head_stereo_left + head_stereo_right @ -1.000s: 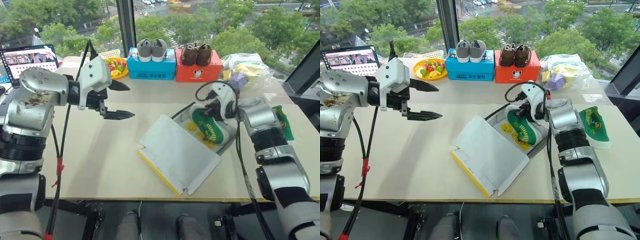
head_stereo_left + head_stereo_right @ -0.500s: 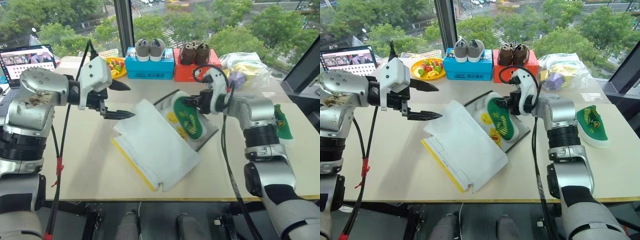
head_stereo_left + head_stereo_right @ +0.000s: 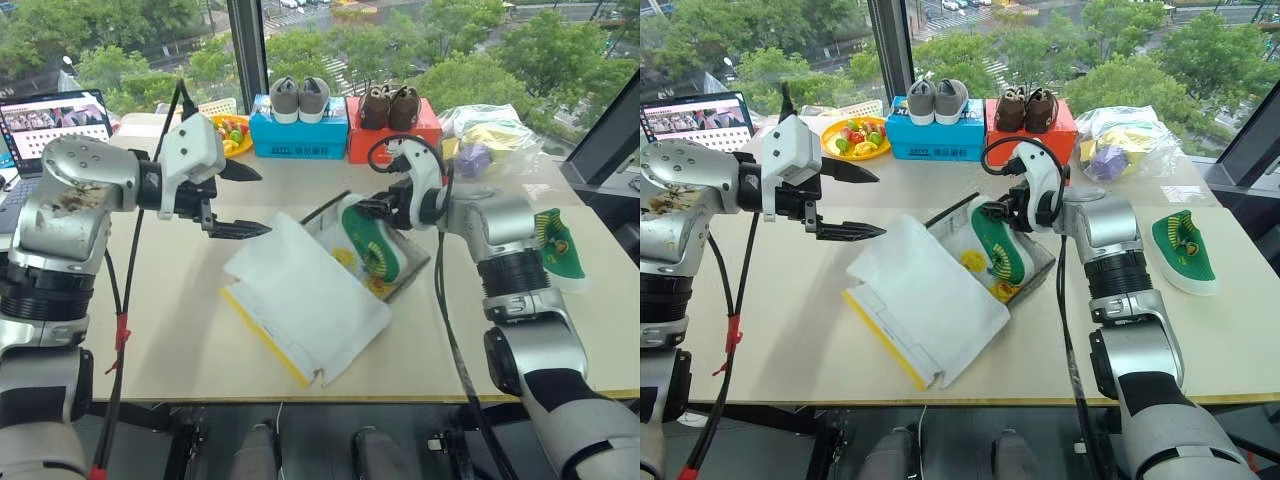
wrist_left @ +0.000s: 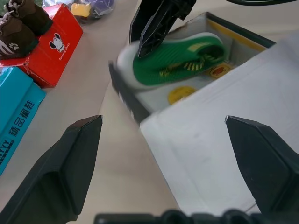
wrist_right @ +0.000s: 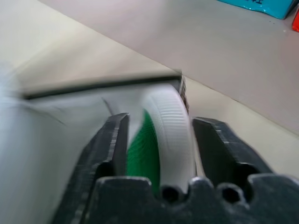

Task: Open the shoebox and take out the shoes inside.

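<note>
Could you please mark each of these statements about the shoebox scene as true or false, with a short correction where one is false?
1. The shoebox lies open, its lid folded out onto the table. True.
2. Both green shoes are inside the shoebox. False: one green shoe lies on the table at the robot's right, and the other green shoe is in the box.
3. The right gripper has its fingers on either side of the shoe in the box. True.
4. The left gripper holds the lid. False: it hangs open above the table, holding nothing.
5. The grey shoes sit on the red box. False: they sit on the blue box; the brown shoes top the red box.
</note>
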`<state>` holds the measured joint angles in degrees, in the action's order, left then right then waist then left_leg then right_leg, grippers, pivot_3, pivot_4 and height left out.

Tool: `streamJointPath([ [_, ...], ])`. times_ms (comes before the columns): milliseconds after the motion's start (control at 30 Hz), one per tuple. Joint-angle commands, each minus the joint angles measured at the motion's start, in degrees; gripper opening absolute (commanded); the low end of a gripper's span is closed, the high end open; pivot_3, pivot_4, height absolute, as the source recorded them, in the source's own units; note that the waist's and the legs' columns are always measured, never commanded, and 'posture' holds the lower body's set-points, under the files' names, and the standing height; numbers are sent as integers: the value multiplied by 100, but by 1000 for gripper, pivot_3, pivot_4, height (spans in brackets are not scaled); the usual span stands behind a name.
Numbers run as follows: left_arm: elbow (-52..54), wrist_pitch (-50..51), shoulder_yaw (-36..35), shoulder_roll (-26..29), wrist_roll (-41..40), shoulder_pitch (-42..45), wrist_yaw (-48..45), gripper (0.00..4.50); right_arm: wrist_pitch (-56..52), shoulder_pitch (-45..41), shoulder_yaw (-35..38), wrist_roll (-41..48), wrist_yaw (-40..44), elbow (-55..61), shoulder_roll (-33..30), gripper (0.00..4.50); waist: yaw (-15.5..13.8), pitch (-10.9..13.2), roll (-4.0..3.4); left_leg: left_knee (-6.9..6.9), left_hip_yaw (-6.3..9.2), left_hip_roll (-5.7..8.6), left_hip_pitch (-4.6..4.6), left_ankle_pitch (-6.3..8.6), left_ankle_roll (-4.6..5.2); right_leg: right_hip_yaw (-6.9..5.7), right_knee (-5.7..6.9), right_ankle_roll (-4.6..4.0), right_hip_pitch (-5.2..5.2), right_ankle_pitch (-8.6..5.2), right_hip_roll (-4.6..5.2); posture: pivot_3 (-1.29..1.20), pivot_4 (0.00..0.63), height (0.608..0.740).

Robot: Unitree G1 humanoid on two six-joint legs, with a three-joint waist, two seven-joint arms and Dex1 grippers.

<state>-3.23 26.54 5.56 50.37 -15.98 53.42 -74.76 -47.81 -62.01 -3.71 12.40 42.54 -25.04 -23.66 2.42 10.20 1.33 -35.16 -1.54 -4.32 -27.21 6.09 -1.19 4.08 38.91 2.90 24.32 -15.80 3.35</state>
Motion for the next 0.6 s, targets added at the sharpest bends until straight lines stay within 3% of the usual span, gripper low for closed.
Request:
streamJointPath([
  [33,123,0,-188,105,-37,105,41,4500,-2,-98,-8,95,161,645,-121,3074,2,0,0,0,0,0,0,0,0,0,0,0,0,0,0,0,150,739],
  [267,76,-28,-181,86,-29,140,44,4500,-64,-29,-124,144,439,1292,-217,3074,-5,0,0,0,0,0,0,0,0,0,0,0,0,0,0,0,150,739],
  [600,-88,-125,-132,127,45,152,-9,4500,-340,341,-858,-250,474,1629,-598,3074,-13,0,0,-3,0,0,0,0,0,-1,0,0,-1,0,0,0,150,739],
])
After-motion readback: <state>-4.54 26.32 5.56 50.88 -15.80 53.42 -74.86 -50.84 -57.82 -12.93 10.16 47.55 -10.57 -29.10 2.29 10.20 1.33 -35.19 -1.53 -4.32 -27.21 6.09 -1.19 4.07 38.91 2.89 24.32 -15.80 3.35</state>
